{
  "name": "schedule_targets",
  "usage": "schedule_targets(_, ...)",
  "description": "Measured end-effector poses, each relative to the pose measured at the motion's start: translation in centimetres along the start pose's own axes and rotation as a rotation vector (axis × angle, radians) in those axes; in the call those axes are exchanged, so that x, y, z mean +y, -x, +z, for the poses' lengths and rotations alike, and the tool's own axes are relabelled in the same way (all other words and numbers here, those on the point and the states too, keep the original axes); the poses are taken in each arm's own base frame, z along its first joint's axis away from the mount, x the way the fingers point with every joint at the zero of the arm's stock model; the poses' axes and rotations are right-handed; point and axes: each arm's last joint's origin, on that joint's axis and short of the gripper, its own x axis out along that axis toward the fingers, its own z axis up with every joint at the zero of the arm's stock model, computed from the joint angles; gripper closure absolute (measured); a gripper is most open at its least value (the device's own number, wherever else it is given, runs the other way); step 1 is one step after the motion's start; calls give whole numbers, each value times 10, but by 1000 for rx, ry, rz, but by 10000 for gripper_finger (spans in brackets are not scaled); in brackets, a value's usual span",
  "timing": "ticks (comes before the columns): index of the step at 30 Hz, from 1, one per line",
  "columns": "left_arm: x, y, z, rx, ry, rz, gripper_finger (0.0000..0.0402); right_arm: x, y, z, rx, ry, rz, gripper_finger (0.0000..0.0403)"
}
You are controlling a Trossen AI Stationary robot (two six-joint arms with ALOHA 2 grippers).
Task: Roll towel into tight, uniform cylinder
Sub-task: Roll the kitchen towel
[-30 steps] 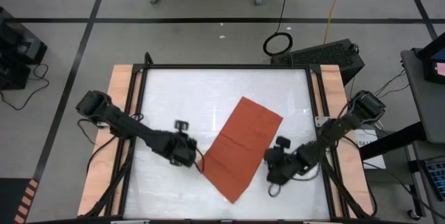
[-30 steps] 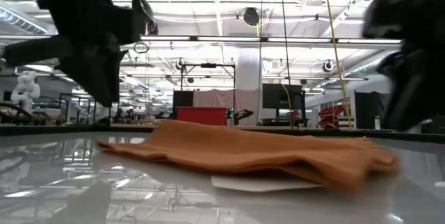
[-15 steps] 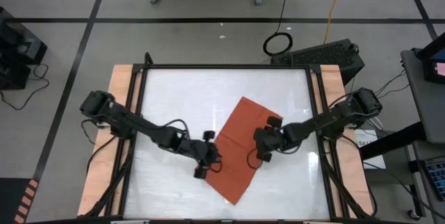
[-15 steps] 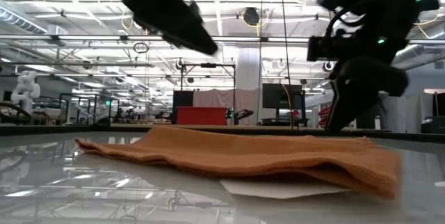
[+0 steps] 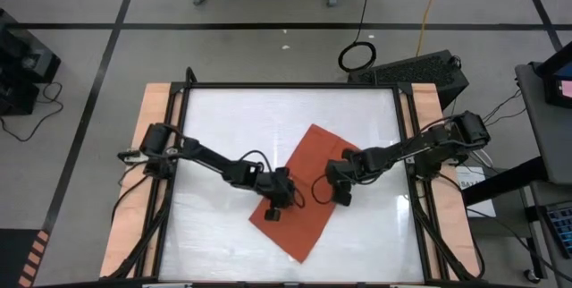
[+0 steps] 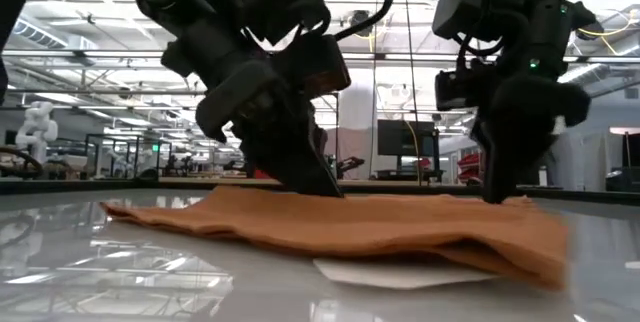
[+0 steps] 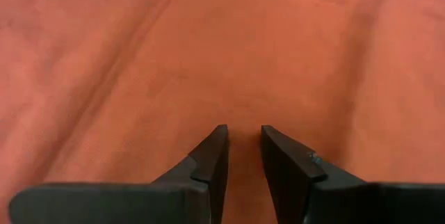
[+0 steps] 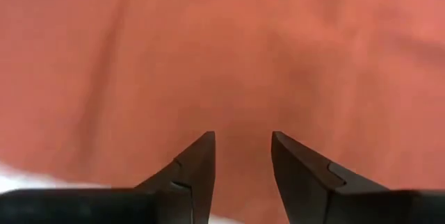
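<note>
Both arms press on the flat towel [image 5: 308, 190] mid-frame, likely pinning it: left end effector [image 5: 276, 209] slightly parted, right end effector [image 5: 342, 193] parted, gripping nothing.

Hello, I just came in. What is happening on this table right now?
Two robot arms are working on a rust-orange towel that lies flat and unrolled on the white table. The left gripper is down on the towel's left part and the right gripper on its right edge. Both have their jaws slightly open, tips at the cloth, with nothing pinched yet. Rolling has not started.
</note>
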Motion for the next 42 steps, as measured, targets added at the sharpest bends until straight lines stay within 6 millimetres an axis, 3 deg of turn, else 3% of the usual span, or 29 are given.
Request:
schedule_targets(5,15,4,-5,80,-73,24,308,13,-3,-12,85,-69,171,271)
schedule_targets(11,34,11,-11,170,-282,96,308,49,-9,-23,51,-105,382,271)
schedule_targets(17,61,18,-3,336,-544,448,308,95,-15,-15,-130,-78,681,271)
schedule_targets(21,69,24,15,398,-614,645,308,102,-15,-10,-178,-48,737,271)
schedule_targets(28,44,55,46,298,-548,692,308,92,7,-14,-156,28,631,271)
schedule_targets(31,30,69,53,187,-414,554,308,77,17,-21,-136,35,470,271)
schedule_targets(36,24,56,41,184,-182,297,308,50,28,-32,-106,45,173,271)
schedule_targets(42,30,36,31,222,-90,293,308,25,23,-40,-11,27,-23,271)
